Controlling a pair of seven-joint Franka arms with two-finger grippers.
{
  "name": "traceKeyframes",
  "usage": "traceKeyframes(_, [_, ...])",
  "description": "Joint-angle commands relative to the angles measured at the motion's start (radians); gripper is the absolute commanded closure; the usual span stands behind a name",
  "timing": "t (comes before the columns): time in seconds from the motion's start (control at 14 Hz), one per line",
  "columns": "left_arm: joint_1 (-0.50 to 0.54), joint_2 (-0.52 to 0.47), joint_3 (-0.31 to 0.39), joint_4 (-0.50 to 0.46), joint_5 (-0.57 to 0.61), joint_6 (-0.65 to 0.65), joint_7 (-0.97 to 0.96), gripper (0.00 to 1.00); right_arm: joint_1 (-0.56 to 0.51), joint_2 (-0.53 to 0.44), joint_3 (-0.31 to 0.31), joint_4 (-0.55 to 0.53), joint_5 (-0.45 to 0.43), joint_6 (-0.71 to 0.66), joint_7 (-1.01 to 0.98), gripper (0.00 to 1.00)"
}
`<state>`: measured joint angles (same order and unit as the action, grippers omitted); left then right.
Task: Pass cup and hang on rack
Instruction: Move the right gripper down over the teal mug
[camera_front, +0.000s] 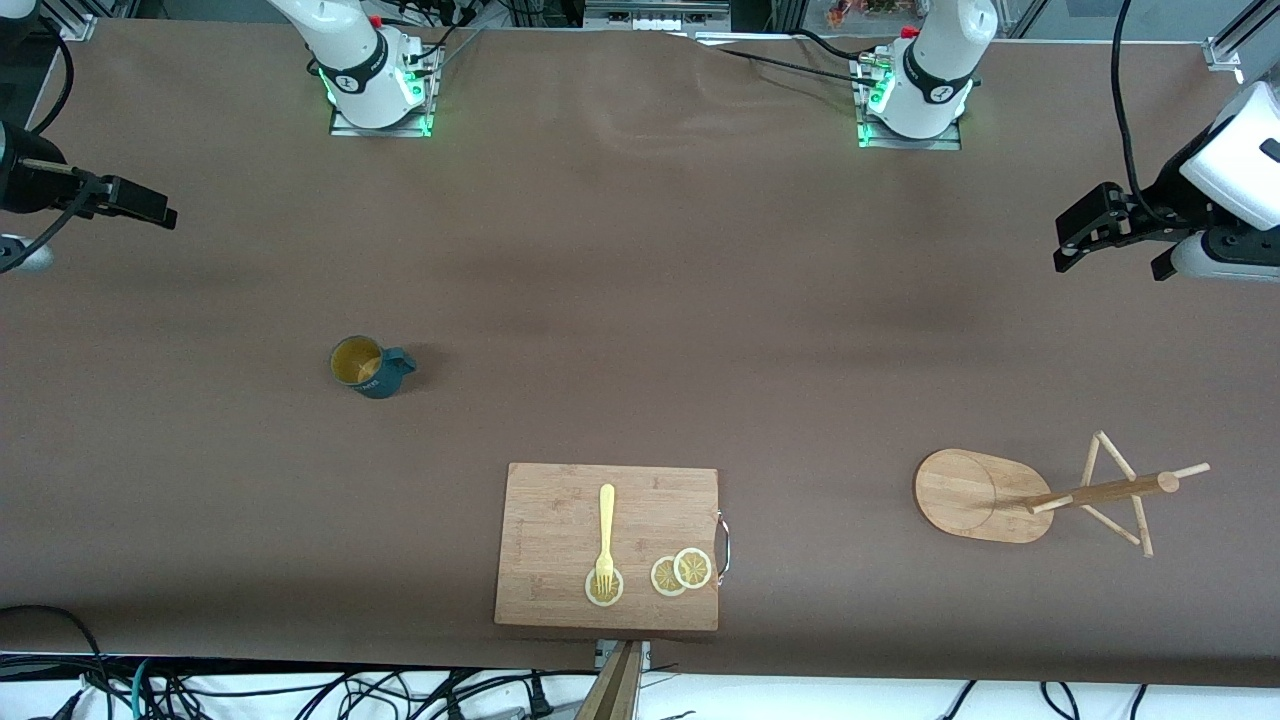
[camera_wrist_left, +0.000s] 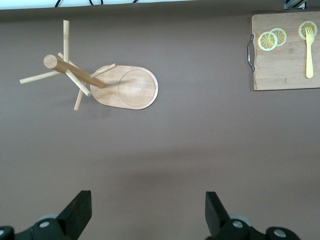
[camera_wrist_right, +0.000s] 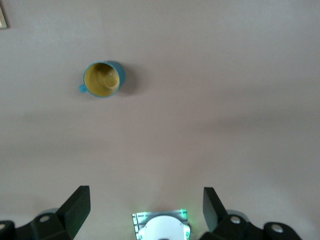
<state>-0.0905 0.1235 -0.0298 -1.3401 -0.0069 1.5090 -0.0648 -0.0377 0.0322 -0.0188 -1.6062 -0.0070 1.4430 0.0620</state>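
Two grippers are seen up in the air, one at each end of the brown desk (camera_front: 640, 260). The left gripper (camera_wrist_left: 147, 212) is held wide open over bare desk near the rack (camera_front: 985, 495), and nothing is gripped by it. The right gripper (camera_wrist_right: 145, 210) is also spread wide and nothing is held in it; it is kept over bare desk at the right arm's end.

The cup (camera_front: 368, 365) is set upright on the desk, toward the right arm's end, with its yellow inside shown. The rack is stood toward the left arm's end, well apart from the cup. Between them, nearer the front camera, a cutting board (camera_front: 560, 520) is laid flat. A yellow fork (camera_front: 605, 535) and three lemon slices (camera_front: 682, 572) are placed on it.
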Motion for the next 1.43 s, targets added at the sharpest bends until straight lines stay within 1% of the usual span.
traceKeyframes(0.0, [-0.002, 0.012, -0.002, 0.033, 0.002, -0.023, 0.003, 0.00, -0.007, 0.034, 0.010, 0.043, 0.001, 0.001, -0.004, 0.00])
traceKeyframes(0.14, [0.012, 0.013, -0.001, 0.033, -0.001, -0.021, 0.008, 0.00, 0.001, 0.051, 0.014, 0.045, -0.013, 0.002, -0.002, 0.00])
traceKeyframes(0.36, [0.012, 0.013, 0.002, 0.033, -0.002, -0.023, 0.010, 0.00, 0.009, 0.060, 0.013, 0.045, -0.010, -0.001, -0.014, 0.00])
traceKeyframes(0.5, [0.003, 0.013, -0.001, 0.033, 0.001, -0.023, 0.007, 0.00, 0.022, 0.066, 0.014, 0.013, -0.011, -0.001, -0.013, 0.01])
traceKeyframes(0.57, [0.000, 0.013, -0.002, 0.035, 0.002, -0.023, 0.005, 0.00, 0.035, 0.068, 0.014, -0.001, -0.014, 0.029, -0.011, 0.01])
traceKeyframes(0.64, [-0.002, 0.013, -0.002, 0.035, 0.007, -0.023, 0.005, 0.00, 0.039, 0.068, 0.014, -0.030, -0.016, 0.089, -0.011, 0.01])
traceKeyframes(0.86, [0.011, 0.015, -0.001, 0.041, 0.005, -0.023, 0.006, 0.00, 0.045, 0.054, 0.020, -0.194, -0.014, 0.307, -0.011, 0.01])
traceKeyframes(1.14, [0.011, 0.015, 0.002, 0.039, 0.001, -0.021, 0.010, 0.00, 0.048, 0.069, 0.046, -0.417, -0.011, 0.696, -0.011, 0.01])
traceKeyframes(1.29, [0.011, 0.015, 0.002, 0.042, -0.001, -0.021, 0.007, 0.00, 0.048, 0.097, 0.056, -0.518, -0.011, 0.863, -0.011, 0.01])
traceKeyframes(1.36, [0.008, 0.015, 0.001, 0.042, 0.001, -0.021, 0.005, 0.00, 0.048, 0.124, 0.057, -0.531, -0.011, 0.920, -0.011, 0.01])
